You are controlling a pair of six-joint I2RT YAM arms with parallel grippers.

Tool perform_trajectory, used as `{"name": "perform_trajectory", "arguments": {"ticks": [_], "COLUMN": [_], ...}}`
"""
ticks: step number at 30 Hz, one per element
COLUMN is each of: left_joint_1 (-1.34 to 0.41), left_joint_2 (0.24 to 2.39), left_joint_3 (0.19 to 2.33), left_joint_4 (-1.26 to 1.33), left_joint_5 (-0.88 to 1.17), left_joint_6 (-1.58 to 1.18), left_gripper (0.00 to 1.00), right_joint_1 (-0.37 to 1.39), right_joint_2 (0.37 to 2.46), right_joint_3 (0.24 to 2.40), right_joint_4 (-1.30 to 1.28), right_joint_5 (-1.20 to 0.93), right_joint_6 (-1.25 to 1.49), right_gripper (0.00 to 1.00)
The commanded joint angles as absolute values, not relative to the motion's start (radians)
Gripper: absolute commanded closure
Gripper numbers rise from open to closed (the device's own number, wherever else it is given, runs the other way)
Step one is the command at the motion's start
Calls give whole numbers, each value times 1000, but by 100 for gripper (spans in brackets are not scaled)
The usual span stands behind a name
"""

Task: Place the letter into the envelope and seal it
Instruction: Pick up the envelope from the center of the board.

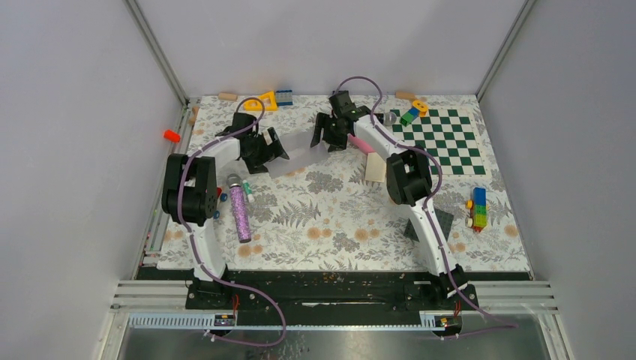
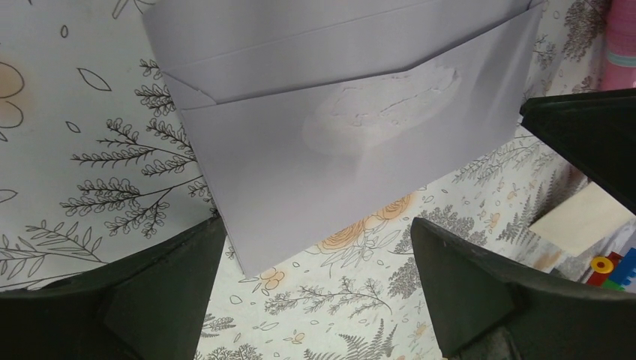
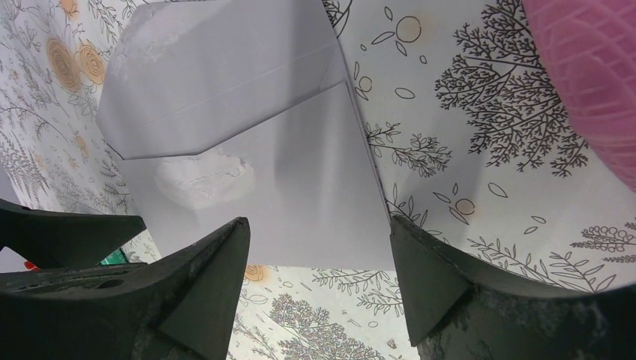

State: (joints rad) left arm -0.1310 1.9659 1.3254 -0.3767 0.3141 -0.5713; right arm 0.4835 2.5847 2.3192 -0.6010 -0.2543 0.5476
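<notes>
left fingers (image 2: 172, 277): spread wide, nothing between the pads; they point at the envelope (image 1: 300, 154), whose near corner sits in the gap just ahead of them in the left wrist view

envelope: on the floral tabletop (image 1: 322, 225) between the two arms, far half of the mat; long axis runs roughly left-right from one arm's fingers to the other's, right end a bit further back; flap side up, with a rough whitish patch just past the flap's edge; can't tell if the flap is stuck down or only lying over, or if the sheet is flat or slightly lifted

right fingers (image 3: 202, 277): also spread, not pinching; the envelope's long near edge lies across the gap right in front of them; my read is the right arm is marginally nearer and squarer to it, while the left only lines up with a corner

pink cylinder (image 1: 358, 143): just right of the envelope, close beside the right arm; could get in the way

letter (image 1: 374, 169): probably the tan piece near the right arm's elbow, well clear of the envelope mouth; partly hidden by the arm, border not readable; so insertion looks not yet done, and the envelope's inside isn't visible
</notes>
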Motion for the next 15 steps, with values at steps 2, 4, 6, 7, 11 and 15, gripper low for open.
{"name": "perform_trajectory", "arguments": {"ticks": [2, 4, 6, 7, 11, 15], "left_joint_1": [-125, -121, -118, -116, -107, -100], "left_joint_2": [1926, 1920, 1910, 1903, 1872, 1848], "left_joint_3": [1279, 1265, 1251, 1242, 1197, 1162], "left_joint_4": [-290, -268, -240, -231, -160, -92], "left_joint_5": [416, 429, 447, 452, 487, 527], "left_joint_6": [-597, -600, -604, -605, -617, -627], "left_gripper": [1, 1, 1, 1, 1, 1], "right_joint_1": [497, 497, 497, 497, 495, 495], "right_joint_2": [2601, 2601, 2602, 2602, 2602, 2603], "right_joint_3": [2350, 2349, 2351, 2350, 2351, 2350], "right_joint_4": [-616, -616, -616, -615, -617, -615], "right_joint_5": [-290, -292, -294, -295, -299, -306], "right_joint_6": [564, 565, 564, 562, 562, 563], "right_gripper": [24, 24, 24, 24, 24, 24]}}
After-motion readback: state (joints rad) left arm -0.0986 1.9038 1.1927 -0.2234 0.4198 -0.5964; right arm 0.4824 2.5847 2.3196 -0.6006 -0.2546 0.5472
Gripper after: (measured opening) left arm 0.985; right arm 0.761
